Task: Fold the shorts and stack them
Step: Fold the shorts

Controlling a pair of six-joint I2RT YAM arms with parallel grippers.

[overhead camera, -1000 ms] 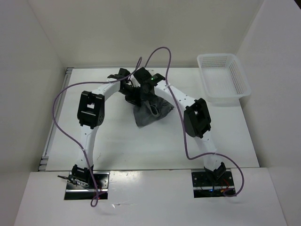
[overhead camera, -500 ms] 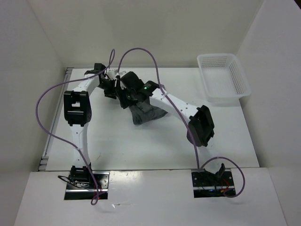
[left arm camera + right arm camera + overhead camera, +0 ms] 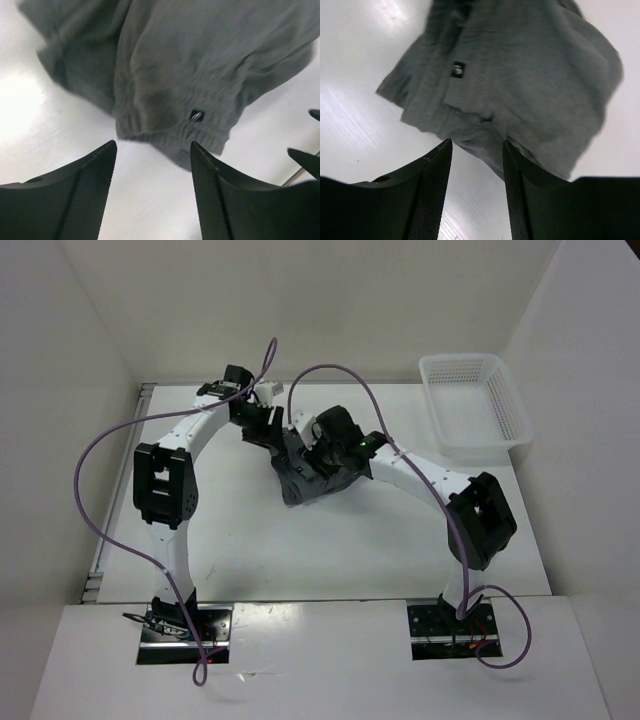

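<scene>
The grey shorts (image 3: pixel 300 487) lie crumpled in a heap on the white table, mid-back, partly hidden under my right arm. My left gripper (image 3: pixel 274 430) is at the heap's back left edge. In the left wrist view it (image 3: pixel 153 150) is open and empty, with the ribbed waistband of the shorts (image 3: pixel 190 65) just beyond its fingertips. My right gripper (image 3: pixel 306 456) hovers over the heap. In the right wrist view it (image 3: pixel 476 147) is open, and a folded edge of the shorts (image 3: pixel 520 75) lies just at its tips, not clamped.
A white mesh basket (image 3: pixel 512 415) stands at the back right corner of the table. White walls close in the table on the left, back and right. Purple cables loop above both arms.
Both grippers have risen over the shorts. The right arm's elbow has swung out to the right. The heap has been bunched tighter and sits slightly further left.
</scene>
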